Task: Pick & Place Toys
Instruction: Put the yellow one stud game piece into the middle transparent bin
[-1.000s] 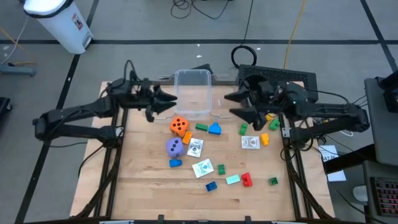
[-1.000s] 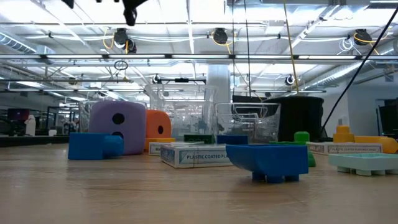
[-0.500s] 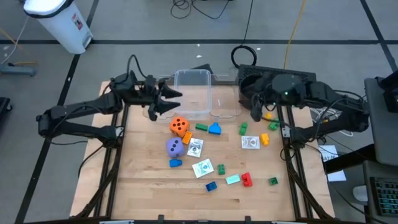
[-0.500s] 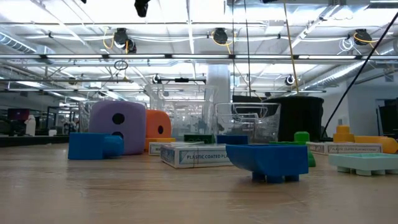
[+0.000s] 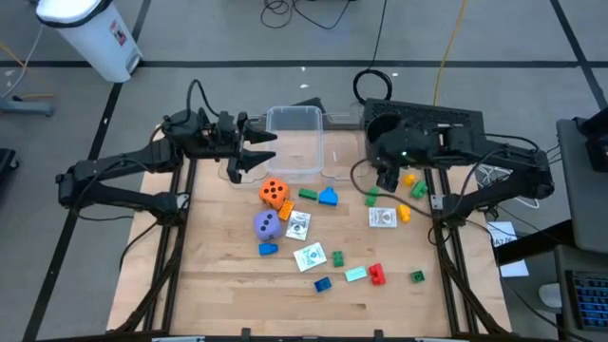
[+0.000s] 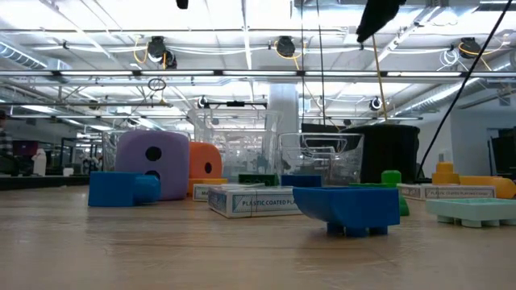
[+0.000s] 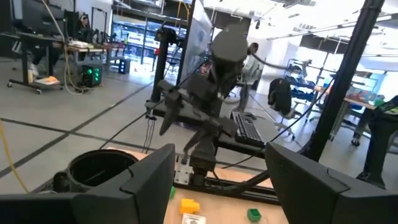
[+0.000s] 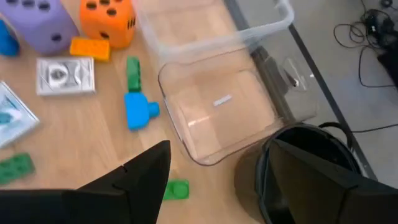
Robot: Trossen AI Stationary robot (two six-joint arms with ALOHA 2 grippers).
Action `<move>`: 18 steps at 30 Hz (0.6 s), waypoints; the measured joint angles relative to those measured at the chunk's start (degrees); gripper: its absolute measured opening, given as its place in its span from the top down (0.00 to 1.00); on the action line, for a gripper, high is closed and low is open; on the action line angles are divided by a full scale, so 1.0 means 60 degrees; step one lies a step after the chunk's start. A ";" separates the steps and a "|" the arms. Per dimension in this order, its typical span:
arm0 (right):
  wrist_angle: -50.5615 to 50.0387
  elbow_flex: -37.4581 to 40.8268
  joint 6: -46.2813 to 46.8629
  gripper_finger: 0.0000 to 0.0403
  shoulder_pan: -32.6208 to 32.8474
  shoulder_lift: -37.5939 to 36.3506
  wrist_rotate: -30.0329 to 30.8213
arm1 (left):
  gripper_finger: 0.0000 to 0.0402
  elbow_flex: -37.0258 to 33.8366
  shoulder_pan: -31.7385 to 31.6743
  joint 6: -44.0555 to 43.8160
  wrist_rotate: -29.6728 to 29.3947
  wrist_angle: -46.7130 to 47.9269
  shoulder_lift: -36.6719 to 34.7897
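The toys lie scattered on the wooden table: an orange die (image 5: 274, 193), a purple die (image 5: 267, 225), white cards (image 5: 382, 218) and several small blocks such as a blue one (image 5: 328, 197) and a red one (image 5: 377, 275). My left gripper (image 5: 264, 152) hovers open beside the clear tub (image 5: 294, 142), pointing level toward the table's right; its fingers (image 7: 149, 180) hold nothing. My right gripper (image 5: 385, 179) hangs open over the far right of the table, slanting down, with nothing between its fingers (image 8: 146, 171). Its tip shows high in the low view (image 6: 377, 16).
A clear lid (image 8: 217, 109) lies on the table next to the tub (image 8: 211, 25). A black round pot (image 8: 305, 168) stands at the far right, under my right arm. Bare wood lies along the near edge (image 5: 285, 309).
My right gripper has tipped from pointing level toward the table's left to slanting down, and has sunk a lot, so that its tip now enters the low view. My left gripper has risen slightly, almost out of the low view. No toy has moved.
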State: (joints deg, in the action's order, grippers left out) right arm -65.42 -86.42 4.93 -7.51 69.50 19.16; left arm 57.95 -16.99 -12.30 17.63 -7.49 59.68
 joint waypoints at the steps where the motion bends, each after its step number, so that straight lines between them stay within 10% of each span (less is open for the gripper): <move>1: 0.0023 0.0143 0.0012 0.34 -0.0005 0.0003 0.0044 | 0.36 0.0000 0.0000 0.0002 0.0000 0.0003 0.0000; 18: -0.2321 0.1838 0.5104 0.34 -0.2008 -0.0015 0.0038 | 0.36 -0.0018 0.0251 -0.1078 0.0047 0.0091 0.0691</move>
State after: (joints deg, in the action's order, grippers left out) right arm -79.34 -75.39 35.56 -19.56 69.41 19.39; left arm 57.84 -15.49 -18.77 17.91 -6.94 63.82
